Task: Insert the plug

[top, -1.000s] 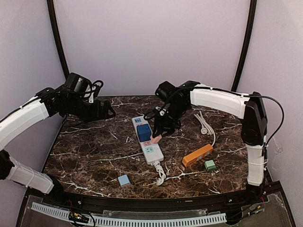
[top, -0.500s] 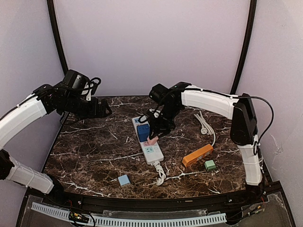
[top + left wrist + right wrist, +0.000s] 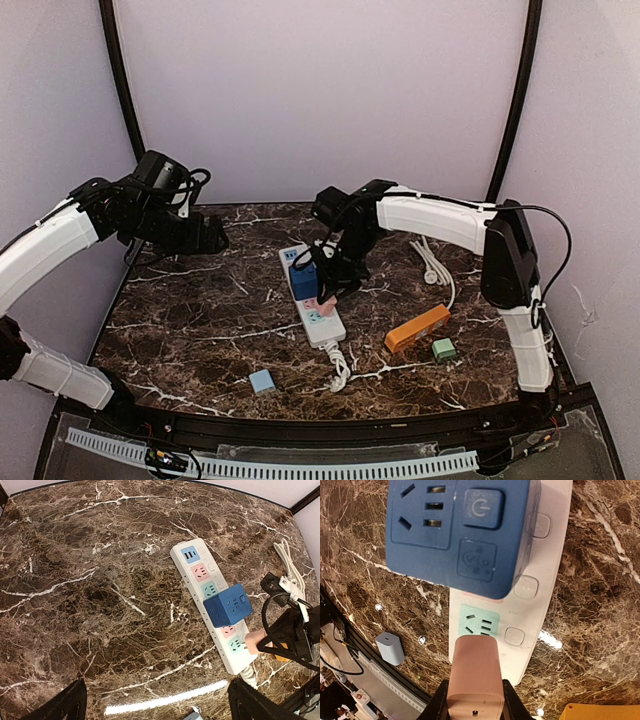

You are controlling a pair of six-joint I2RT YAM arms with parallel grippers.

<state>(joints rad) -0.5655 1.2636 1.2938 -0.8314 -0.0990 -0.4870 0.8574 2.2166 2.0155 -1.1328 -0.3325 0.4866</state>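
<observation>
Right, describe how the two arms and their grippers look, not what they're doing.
Both arms have smooth white shells on the long links and black joints. The left arm carries looped black cable at its wrist; the right arm has a thin black cable arcing past its elbow. The left gripper and right gripper are all black.

Plug (image 3: 472, 672) over power strip (image 3: 325, 328); cube adapter (image 3: 304, 281) behind plug.

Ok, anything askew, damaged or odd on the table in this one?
Nothing damaged or spilled. One oddity: the blue cube adapter on the power strip overhangs the pink socket next to it. The right gripper holds the pink plug just short of the free green socket.
</observation>
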